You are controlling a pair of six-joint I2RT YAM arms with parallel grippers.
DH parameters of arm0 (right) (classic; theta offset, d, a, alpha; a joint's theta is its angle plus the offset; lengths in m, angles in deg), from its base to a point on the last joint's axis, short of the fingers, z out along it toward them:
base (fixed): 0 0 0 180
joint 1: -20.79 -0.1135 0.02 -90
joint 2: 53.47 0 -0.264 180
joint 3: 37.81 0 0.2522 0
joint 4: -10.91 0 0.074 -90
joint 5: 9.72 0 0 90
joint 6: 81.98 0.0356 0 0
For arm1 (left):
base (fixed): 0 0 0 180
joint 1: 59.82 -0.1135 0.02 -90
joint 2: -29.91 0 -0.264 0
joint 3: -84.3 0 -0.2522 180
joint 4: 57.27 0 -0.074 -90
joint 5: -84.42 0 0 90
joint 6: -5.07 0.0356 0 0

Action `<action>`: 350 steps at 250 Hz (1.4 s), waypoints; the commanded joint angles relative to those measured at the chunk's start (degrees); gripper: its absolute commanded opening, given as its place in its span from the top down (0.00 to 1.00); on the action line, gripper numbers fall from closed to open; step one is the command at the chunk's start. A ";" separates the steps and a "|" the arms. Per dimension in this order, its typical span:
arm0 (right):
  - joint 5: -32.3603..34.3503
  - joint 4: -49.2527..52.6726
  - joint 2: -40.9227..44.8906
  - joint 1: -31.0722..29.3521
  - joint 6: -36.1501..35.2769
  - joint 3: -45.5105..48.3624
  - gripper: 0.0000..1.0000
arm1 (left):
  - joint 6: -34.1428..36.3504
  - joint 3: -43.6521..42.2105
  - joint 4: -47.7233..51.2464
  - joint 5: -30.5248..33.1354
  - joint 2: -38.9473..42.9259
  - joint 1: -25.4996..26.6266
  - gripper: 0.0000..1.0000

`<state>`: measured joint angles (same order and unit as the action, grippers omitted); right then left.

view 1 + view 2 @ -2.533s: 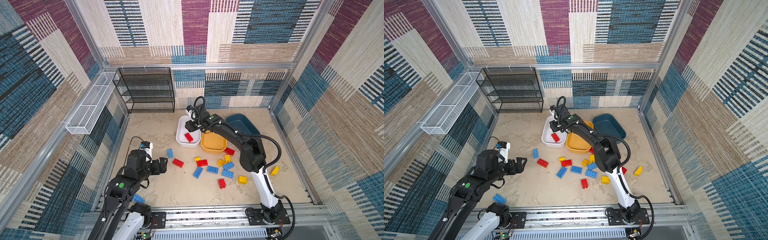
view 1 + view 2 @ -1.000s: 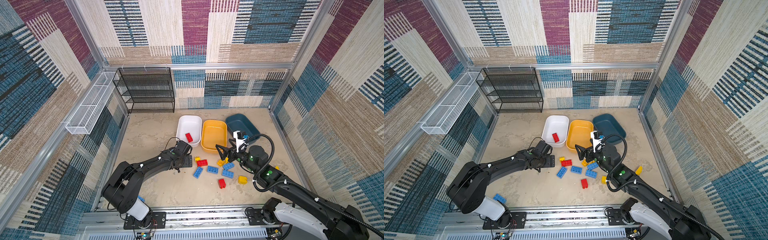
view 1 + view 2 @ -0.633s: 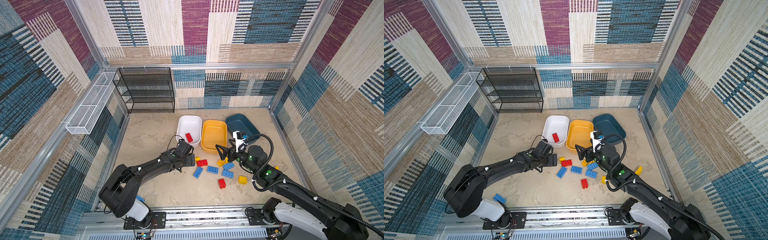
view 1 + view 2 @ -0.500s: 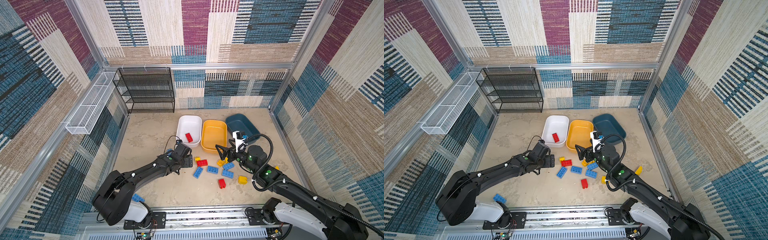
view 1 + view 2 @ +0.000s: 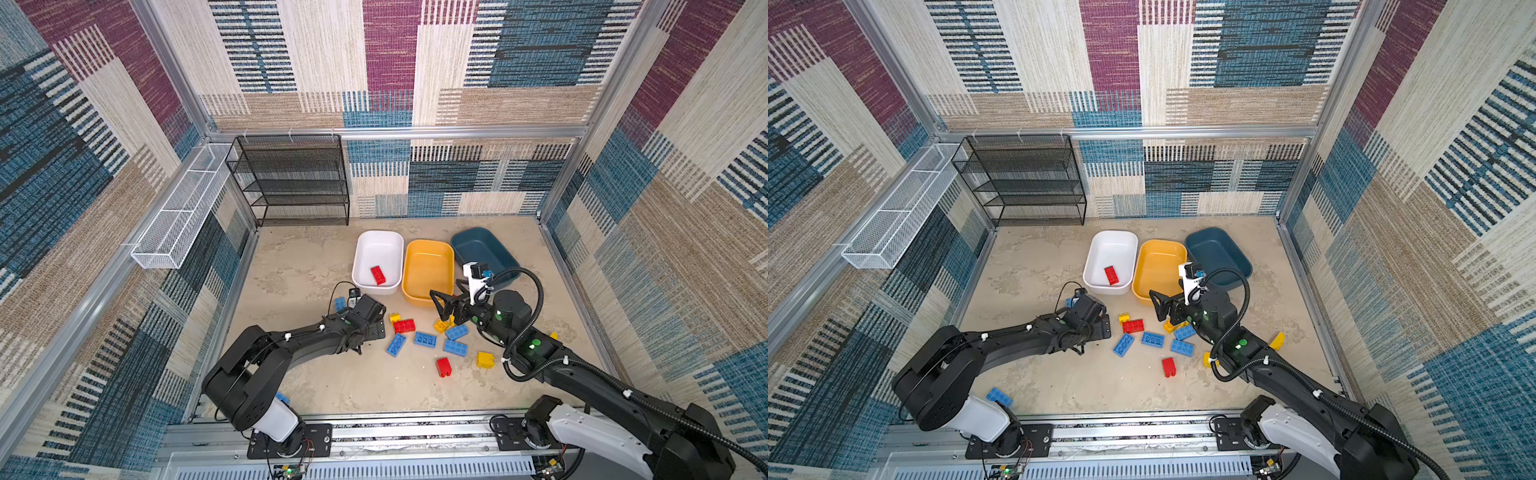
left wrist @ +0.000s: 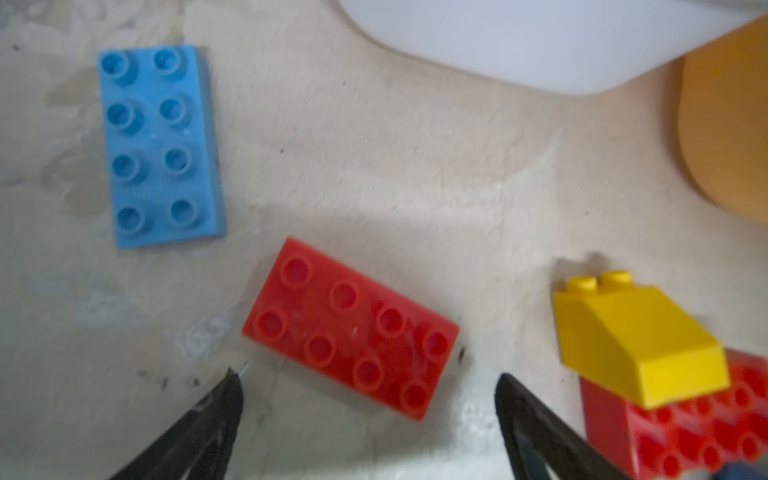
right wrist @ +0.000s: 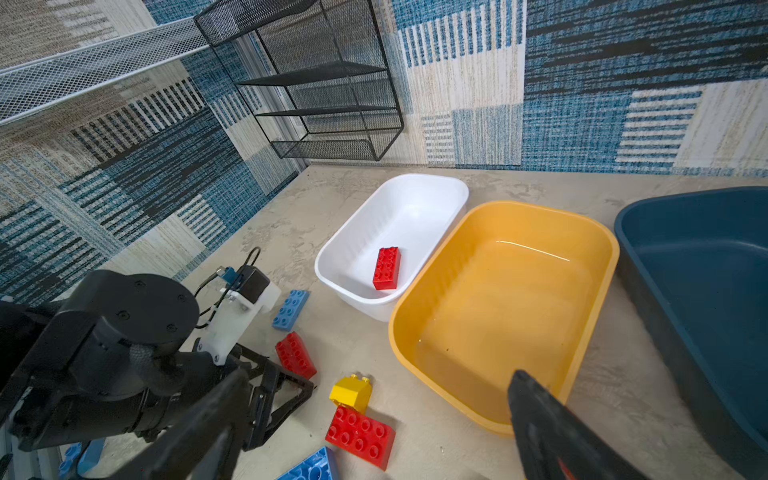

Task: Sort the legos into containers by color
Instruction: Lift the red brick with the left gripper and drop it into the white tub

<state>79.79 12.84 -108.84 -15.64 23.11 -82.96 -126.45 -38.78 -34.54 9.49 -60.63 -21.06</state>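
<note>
Since two and a half seconds ago the arms have swapped roles. The left arm, then folded back near its base, now stretches low over the bench (image 5: pixel 299 266). The right arm, then reaching over the white tub (image 5: pixel 378 253), has pulled back.

Walls (image 5: pixel 415 62) of woven, carpet-like patchwork in blue, beige and maroon, framed in aluminium, enclose the cell. On the left wall hangs a long white wire basket (image 5: pixel 183 208). Beside it, against the back wall, stands a black mesh rack (image 5: pixel 291 178). The bench is matt, mottled beige, like rough plaster.

The left gripper (image 6: pixel 370 378) stands wide open and empty. Its black tips are just short of a red brick (image 6: pixel 351 328), which lies flat with its studs up. A blue brick (image 6: pixel 160 145) lies near it, and a yellow sloped brick (image 6: pixel 636 340) rests right beside a red block (image 6: pixel 685 432). Glossy loose bricks (image 5: pixel 428 340) in blue, red and yellow lie scattered mid-bench.

Behind them stand three smooth, rounded tubs in a row. The white tub holds a second red brick (image 5: pixel 377 275) and sits close against the yellow tub (image 5: pixel 428 270), with the teal tub (image 5: pixel 482 249) next. The right gripper (image 5: pixel 444 307) hovers wide open, holding nothing, above the bricks just before the yellow tub.
</note>
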 commanded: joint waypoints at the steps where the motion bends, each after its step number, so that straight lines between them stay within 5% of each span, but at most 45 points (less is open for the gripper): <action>1: 0.08 -1.66 0.07 -0.03 -0.22 -0.19 0.03 | 0.15 2.01 0.26 -1.62 -2.88 0.08 0.05; 79: 0.33 -2.01 0.15 -0.03 -0.33 -0.09 0.05 | 3.93 7.91 2.37 0.64 -8.31 0.11 0.20; 119: 0.14 -2.14 0.64 0.02 -0.42 0.10 0.06 | 5.52 8.61 4.38 2.43 -9.14 0.17 0.52; 157: -0.14 -2.49 1.15 0.00 -0.34 0.32 0.07 | 6.44 7.86 5.26 4.21 -8.02 0.44 0.63; 192: -0.91 -2.41 0.89 -0.01 -0.16 0.29 0.06 | 8.26 7.67 6.66 4.93 -6.05 0.69 0.84; 283: -3.48 -0.12 -0.24 -0.05 1.69 2.27 0.08 | 17.47 19.40 17.02 7.37 4.06 0.05 0.85; 350: -4.76 4.06 3.02 -0.70 4.17 5.96 0.10 | 22.24 38.40 21.88 1.80 -8.24 -5.83 0.86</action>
<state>75.90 15.14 -107.44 -15.90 25.01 -78.11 -108.38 -7.63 -17.10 13.73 -62.95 -25.19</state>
